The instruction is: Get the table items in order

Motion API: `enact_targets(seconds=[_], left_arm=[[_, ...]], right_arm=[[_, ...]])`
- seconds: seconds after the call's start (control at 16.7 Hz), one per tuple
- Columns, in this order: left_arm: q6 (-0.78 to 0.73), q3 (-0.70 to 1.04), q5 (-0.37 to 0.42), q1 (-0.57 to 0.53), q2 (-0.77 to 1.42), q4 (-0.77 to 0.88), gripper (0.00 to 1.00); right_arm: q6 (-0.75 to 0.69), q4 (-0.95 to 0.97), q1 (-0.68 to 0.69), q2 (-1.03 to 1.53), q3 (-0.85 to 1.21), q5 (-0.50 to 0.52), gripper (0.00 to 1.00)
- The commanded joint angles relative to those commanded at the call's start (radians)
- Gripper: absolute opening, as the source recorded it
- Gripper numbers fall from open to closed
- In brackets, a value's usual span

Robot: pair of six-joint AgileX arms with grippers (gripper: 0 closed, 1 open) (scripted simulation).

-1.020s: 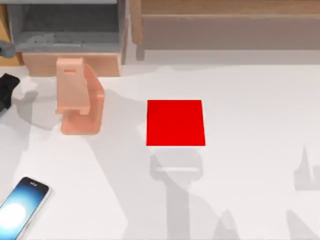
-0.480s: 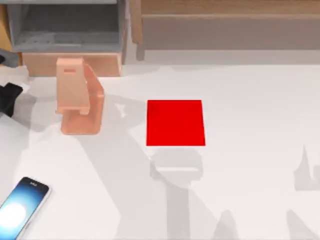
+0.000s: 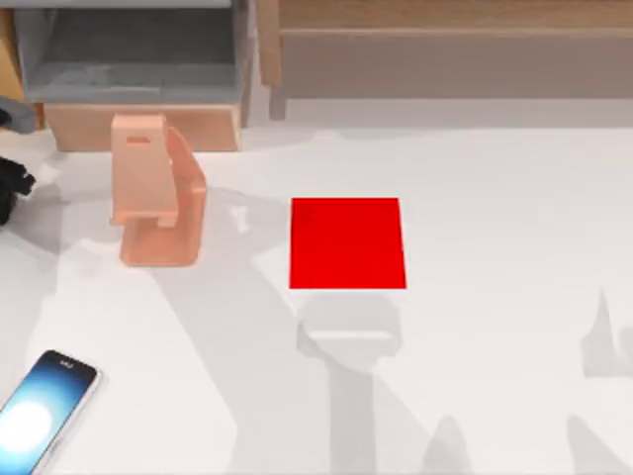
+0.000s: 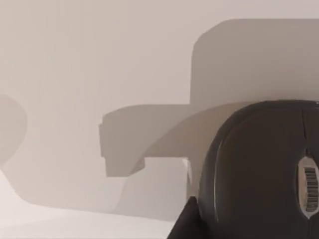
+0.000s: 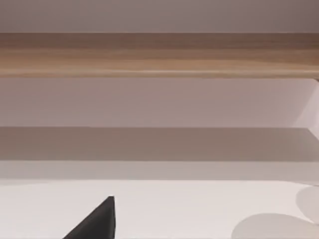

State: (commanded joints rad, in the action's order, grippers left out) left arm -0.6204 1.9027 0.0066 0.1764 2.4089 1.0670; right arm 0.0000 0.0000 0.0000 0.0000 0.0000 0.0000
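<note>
Held off the table in the left gripper [image 3: 8, 183], left of the stand [image 3: 156, 193], is the mouse [image 4: 264, 169]. Phone [image 3: 45, 408] lies diagonally, forward of the stand; left arm nearer.

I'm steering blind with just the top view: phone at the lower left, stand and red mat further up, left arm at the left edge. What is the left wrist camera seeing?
Observer: The dark grey mouse, close to the lens, with the white table behind it.
Operator: Which side of it faces that camera?
Observer: Its upper side; the scroll wheel is visible.
Operator: And the right wrist camera?
Observer: It looks across bare tabletop at the wooden shelf unit.
</note>
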Motion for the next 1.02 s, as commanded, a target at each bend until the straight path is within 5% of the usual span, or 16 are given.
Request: enact_targets(seconds=[0.24, 1.02], left_arm=[[0.000, 0.000, 0.000, 0.000, 0.000, 0.000, 0.00], [-0.002, 0.115, 0.002, -0.004, -0.012, 0.120, 0.00]], right_arm=[[0.000, 0.000, 0.000, 0.000, 0.000, 0.000, 1.00], [0.000, 0.000, 0.000, 0.000, 0.000, 0.000, 1.00]])
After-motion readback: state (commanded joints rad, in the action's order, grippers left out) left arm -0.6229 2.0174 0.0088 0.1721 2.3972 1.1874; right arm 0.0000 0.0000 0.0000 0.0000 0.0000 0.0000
